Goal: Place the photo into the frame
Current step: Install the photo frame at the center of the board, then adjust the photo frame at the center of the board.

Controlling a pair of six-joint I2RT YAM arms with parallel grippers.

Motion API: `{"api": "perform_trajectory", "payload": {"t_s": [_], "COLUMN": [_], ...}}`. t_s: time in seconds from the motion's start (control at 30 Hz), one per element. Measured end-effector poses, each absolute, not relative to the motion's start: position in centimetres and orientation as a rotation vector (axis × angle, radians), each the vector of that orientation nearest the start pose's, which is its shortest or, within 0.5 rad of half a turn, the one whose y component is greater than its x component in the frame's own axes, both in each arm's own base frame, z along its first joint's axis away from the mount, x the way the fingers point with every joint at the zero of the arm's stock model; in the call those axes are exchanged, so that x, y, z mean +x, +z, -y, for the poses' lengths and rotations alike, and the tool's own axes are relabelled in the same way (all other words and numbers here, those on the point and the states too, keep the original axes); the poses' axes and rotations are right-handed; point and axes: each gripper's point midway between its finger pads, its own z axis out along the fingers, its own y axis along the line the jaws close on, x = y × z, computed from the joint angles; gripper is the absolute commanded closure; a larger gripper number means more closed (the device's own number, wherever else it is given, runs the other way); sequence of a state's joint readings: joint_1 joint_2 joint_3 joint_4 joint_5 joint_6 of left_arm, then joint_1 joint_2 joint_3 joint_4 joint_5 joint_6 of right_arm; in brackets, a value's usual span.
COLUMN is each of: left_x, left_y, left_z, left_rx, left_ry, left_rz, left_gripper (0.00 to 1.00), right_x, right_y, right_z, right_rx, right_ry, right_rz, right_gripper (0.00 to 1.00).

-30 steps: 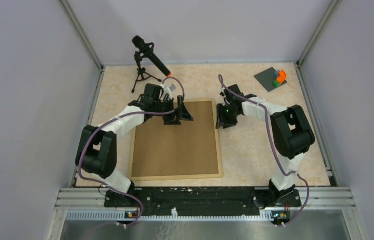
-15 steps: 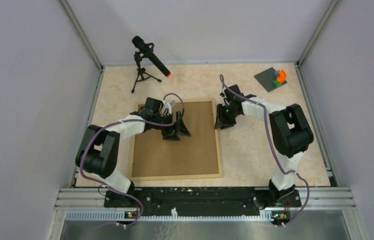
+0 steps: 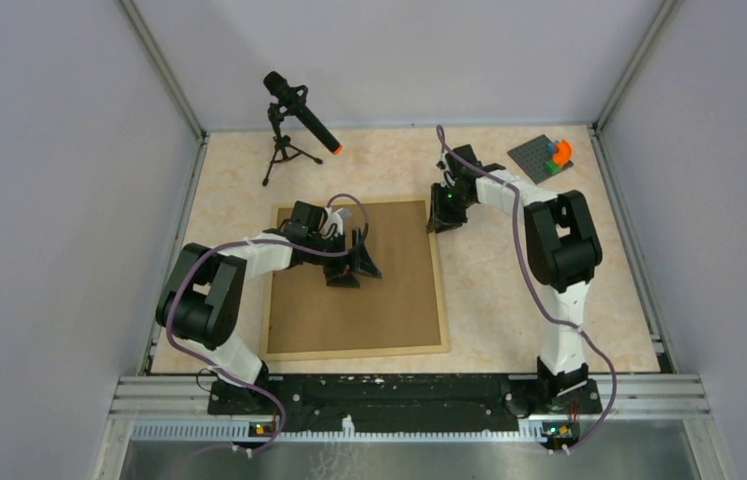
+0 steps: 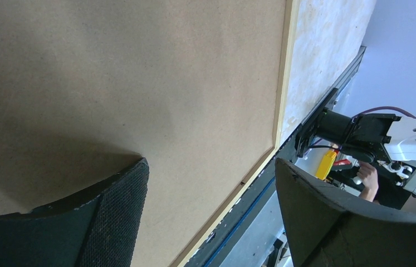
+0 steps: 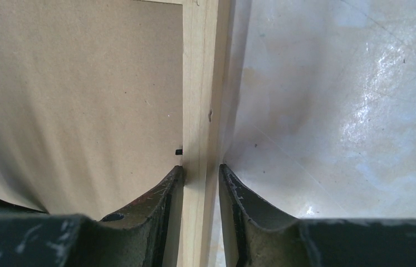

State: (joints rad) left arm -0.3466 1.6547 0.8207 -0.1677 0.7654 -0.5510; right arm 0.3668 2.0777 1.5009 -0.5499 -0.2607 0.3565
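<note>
**Desk:** What does the top camera give you?

**Me:** I count one frame [image 3: 443, 300], flat in the middle of the table [image 3: 519, 290]. It holds one brown board [image 3: 349, 315] that fills its whole inside, so I cannot tell what lies under it. I have two arms out. My left gripper [image 3: 357, 274] is over the far half of the board, spread wide and holding nothing. My right gripper [image 3: 437, 226] is at the frame's far right corner. At the far left is one telescope [image 3: 301, 112] on a tripod [image 3: 284, 155]. At the far right is one grey plate [image 3: 531, 160] with a few coloured bricks [image 3: 557, 152].

**Desk:** Left wrist?

**Me:** Both fingers [image 4: 111, 222] are wide apart over the board, with the frame's edge and the table beyond.

**Desk:** Right wrist?

**Me:** The fingers [image 5: 150, 222] are narrow, one on each side of the frame's wooden edge and pressed against it. The board is on the left and the table on the right.
</note>
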Motion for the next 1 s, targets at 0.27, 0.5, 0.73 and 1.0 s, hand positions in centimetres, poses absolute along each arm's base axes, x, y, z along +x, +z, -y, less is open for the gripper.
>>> {"api": "perform_trajectory", "payload": {"t_s": [0.27, 0.5, 0.73, 1.0], "left_x": [25.6, 25.7, 25.7, 25.7], "left_y": [6.0, 6.0, 6.0, 6.0], "left_z": [23.8, 23.8, 23.7, 23.7], "left_rx": [0.039, 0.042, 0.042, 0.04], "left_ry": [-1.312, -1.316, -1.321, -1.324], "left_rz": [-2.674, -2.669, -2.664, -2.661], "left_gripper": [0.13, 0.13, 0.13, 0.13], "right_x": [40.5, 41.0, 41.3, 41.6], "right_y": [2.7, 2.8, 2.7, 2.9], "right_z": [-21.9, -21.6, -21.6, -21.3], "right_rx": [-0.116, -0.149, -0.16, -0.143], "right_ry": [0.573, 0.524, 0.532, 0.56], "right_rz": [-2.791, -2.814, -2.821, -2.82], "right_gripper": [0.72, 0.72, 0.7, 0.7]}}
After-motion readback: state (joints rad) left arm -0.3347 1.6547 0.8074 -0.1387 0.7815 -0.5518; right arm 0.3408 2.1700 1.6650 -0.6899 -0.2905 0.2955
